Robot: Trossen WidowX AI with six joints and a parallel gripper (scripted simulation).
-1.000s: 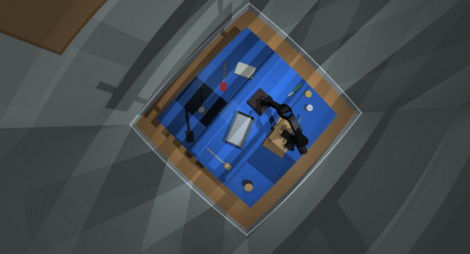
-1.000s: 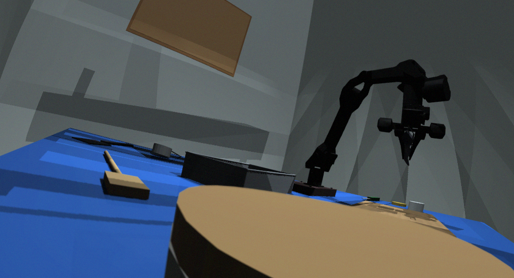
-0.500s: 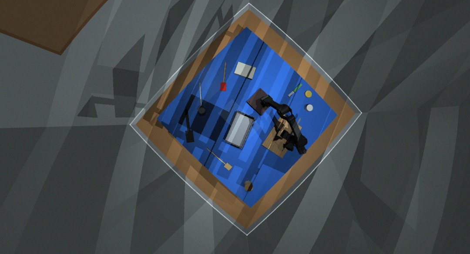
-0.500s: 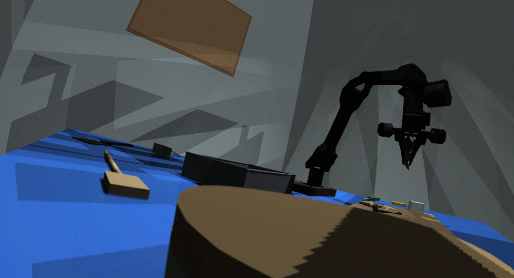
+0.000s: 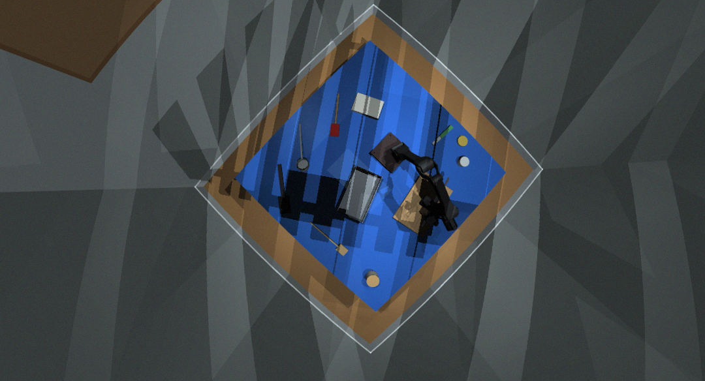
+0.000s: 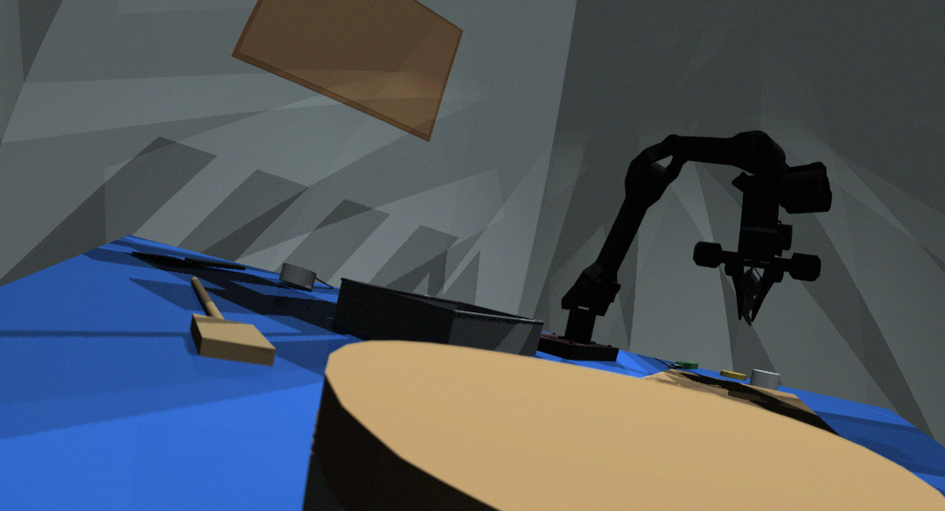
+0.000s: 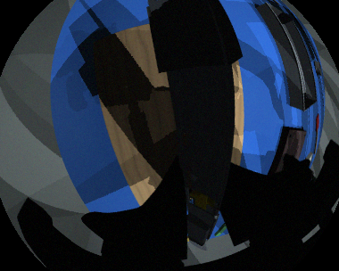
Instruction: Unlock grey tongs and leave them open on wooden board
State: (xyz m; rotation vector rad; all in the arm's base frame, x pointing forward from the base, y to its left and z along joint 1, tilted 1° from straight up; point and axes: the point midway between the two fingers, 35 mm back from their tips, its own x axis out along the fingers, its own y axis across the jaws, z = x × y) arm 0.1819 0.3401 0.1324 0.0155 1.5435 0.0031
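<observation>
No readable writing or brand marks on anything in view.

Black parallel-jaw gripper (image 6: 752, 289) hangs high in the air, pointing down, fingers nearly together and clamped on the grey metal tongs (image 6: 749, 301). The tongs stick out sideways from the fingers, dark in shadow, well above the table. Whether their arms are spread cannot be told.

Directly beneath lies the rectangular wooden board (image 5: 410, 207), partly covered by arm shadow; wrist view shows the same board (image 7: 144, 53) under the dark gripper body.

Off to one side on the blue table (image 5: 394, 102) sits the dark grey roasting tin (image 5: 359, 193), with nothing across it. Arm's brown base plate (image 5: 380, 151) lies between the tin and the board's far end.

Nearer the exterior camera: a wooden mallet-like tool (image 6: 227, 335).
</observation>
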